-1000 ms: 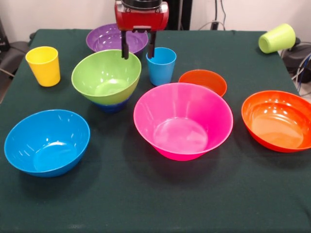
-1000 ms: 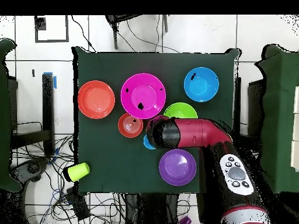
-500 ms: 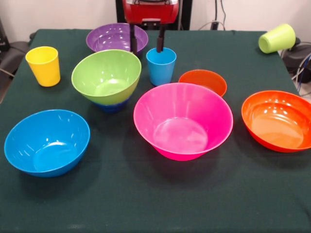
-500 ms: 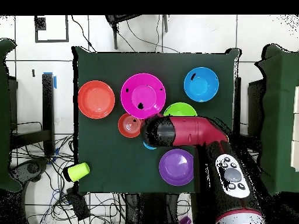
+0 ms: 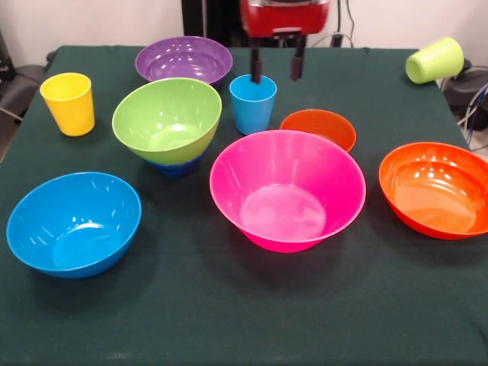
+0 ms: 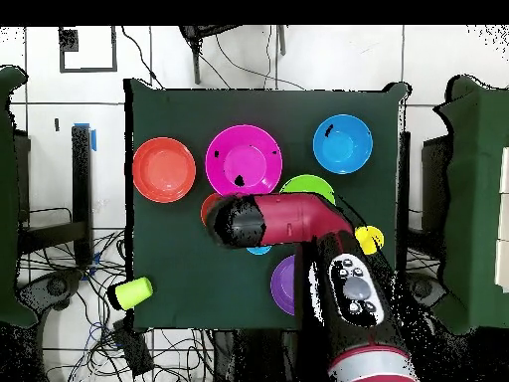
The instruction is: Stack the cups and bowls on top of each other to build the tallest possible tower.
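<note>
Red and black, the jaws (image 5: 275, 67) hang open and empty, one finger just over the rim of the blue cup (image 5: 253, 103), the other out past it toward the small orange bowl (image 5: 318, 128).

From there outward: the green bowl (image 5: 167, 119) sits nested on the small dark bowl (image 5: 175, 166), the only start of a tower so far. The purple bowl (image 5: 184, 59) lies behind it, the pink bowl (image 5: 287, 189) in front of the blue cup, the blue bowl (image 5: 74, 222) and orange-red bowl (image 5: 436, 188) at the bench's (image 5: 244, 320) near corners. The yellow cup (image 5: 68, 103) stands upright; the green cup (image 5: 435, 59) lies tipped at the far corner.

The target is unclear, cup or small bowl. Either way, I'd centre the jaws squarely over one rim before descending, keeping clear of the neighbouring piece, since the two sit near each other and a stray finger could knock one.
</note>
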